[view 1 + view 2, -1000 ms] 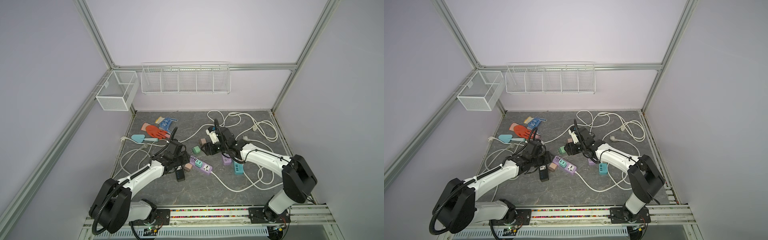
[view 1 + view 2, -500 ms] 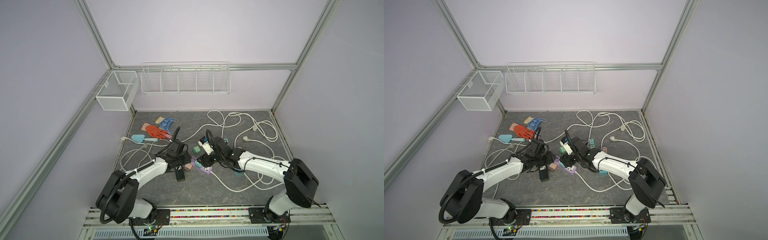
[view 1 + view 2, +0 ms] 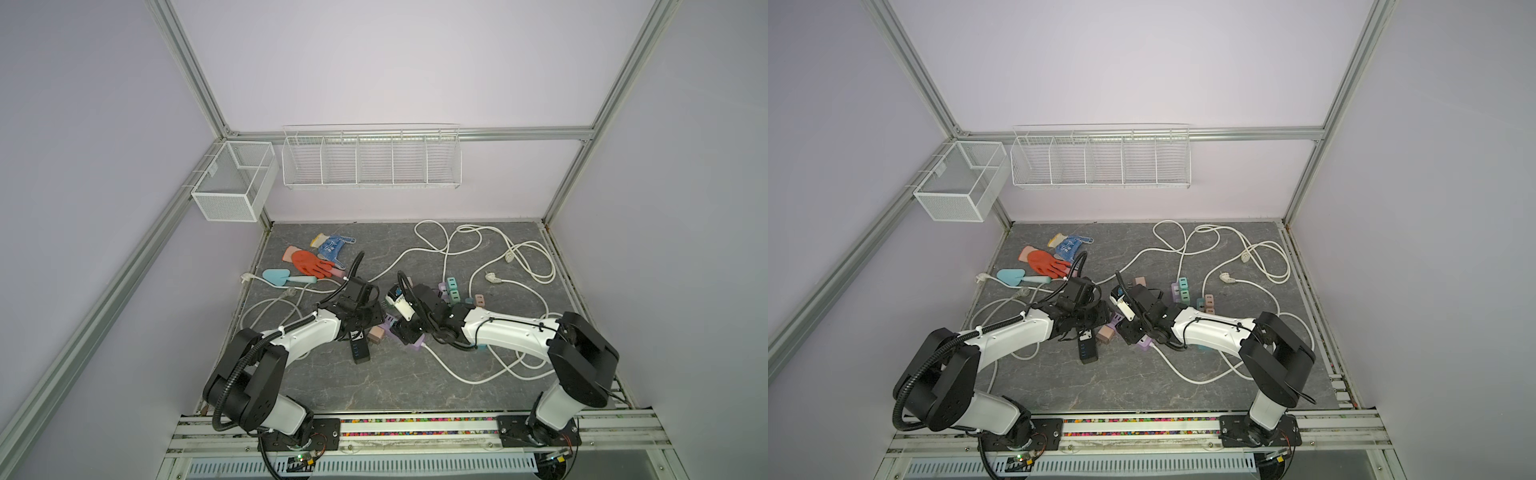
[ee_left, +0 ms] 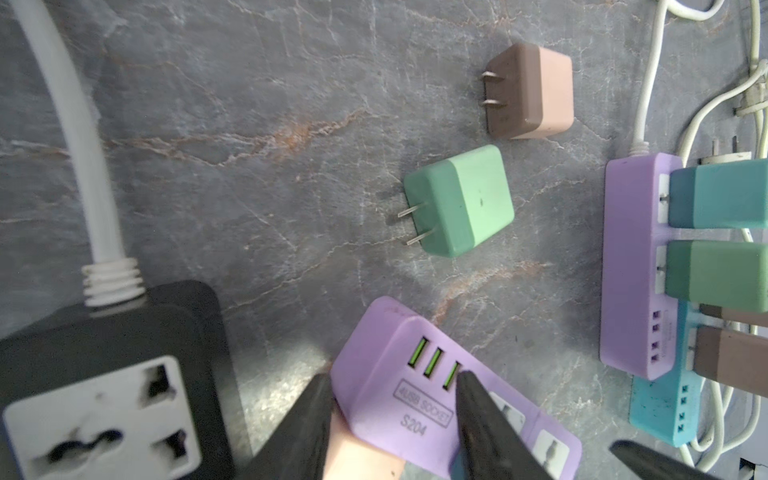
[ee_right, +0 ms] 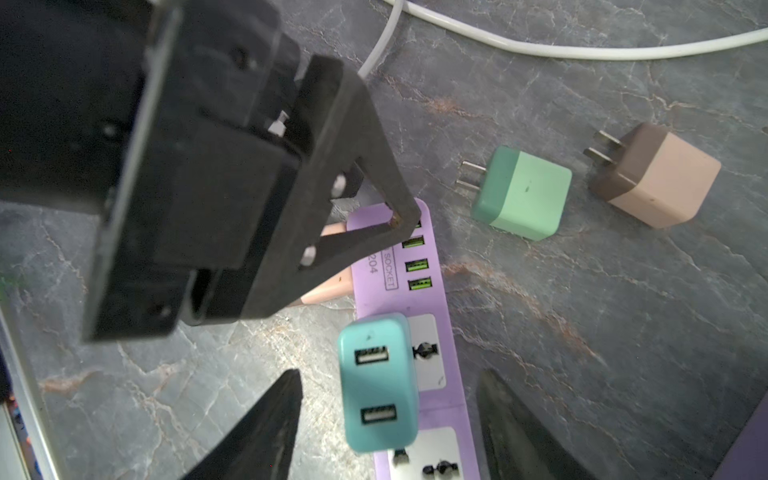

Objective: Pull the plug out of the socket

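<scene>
Right wrist view: we log the teal plastic two-port charger plug (image 5: 377,386) seated in the first socket past the green USB ports of the lilac plastic power strip (image 5: 419,257). Around it the right gripper (image 5: 388,374) stands released. Grey marbled tabletop (image 5: 602,353) shows in the gap on each side, between the plug and the black fingers (image 5: 266,428).

Room along the strip is tight. The left gripper (image 4: 395,376) stands open over the strip's USB end, one finger at the strip's edge, one over its printed face. On the strip's other side we see bare tabletop out to a mint-green cube plug (image 5: 523,193) and a brown-and-pink cube plug (image 5: 656,183), both loose, prongs bare, apart from the strip.

Hidden:
- The plug's prongs are sunk in the socket.
- The strip's far end is cut by the frame.
- A pale pink block (image 5: 328,291) beside the strip lies mostly under the left gripper.
- In both top views the strip is only a lilac sliver (image 3: 417,344) (image 3: 1144,342) beneath the two grippers.

The plug stands upright off the strip's face, ports toward the camera. Its long axis runs with the strip's length.
</scene>
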`<state>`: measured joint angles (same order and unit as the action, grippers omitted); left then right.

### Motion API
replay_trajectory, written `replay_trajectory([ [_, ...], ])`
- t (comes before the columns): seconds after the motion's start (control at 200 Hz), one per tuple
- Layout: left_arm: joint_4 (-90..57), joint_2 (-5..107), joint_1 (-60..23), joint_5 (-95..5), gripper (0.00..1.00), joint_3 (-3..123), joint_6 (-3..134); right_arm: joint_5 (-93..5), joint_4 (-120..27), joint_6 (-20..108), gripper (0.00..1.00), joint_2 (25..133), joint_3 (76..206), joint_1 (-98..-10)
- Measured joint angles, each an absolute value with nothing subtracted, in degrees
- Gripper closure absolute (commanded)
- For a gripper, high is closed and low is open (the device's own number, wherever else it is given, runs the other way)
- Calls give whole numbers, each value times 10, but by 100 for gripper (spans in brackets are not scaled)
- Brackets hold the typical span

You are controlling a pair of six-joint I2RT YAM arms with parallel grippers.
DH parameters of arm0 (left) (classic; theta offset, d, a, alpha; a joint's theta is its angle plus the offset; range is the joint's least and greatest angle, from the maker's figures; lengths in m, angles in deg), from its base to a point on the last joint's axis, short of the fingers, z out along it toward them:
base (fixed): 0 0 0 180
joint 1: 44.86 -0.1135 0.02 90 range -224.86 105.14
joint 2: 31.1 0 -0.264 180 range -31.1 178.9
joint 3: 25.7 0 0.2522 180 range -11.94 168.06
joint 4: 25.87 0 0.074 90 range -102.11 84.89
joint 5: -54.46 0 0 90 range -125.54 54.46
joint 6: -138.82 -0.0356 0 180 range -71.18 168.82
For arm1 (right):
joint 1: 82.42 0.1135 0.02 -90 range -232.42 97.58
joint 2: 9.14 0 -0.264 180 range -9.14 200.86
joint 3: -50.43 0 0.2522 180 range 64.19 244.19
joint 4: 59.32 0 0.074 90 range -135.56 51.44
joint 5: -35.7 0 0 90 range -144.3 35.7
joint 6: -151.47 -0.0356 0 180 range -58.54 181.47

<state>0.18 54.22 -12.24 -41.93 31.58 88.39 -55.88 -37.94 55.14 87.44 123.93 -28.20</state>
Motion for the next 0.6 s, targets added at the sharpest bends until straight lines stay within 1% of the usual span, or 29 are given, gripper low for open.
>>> replay_trajectory([
  [0.6,5,564,-122,-420,55,316,870,-566,-369,563,42,915,1262,-279],
])
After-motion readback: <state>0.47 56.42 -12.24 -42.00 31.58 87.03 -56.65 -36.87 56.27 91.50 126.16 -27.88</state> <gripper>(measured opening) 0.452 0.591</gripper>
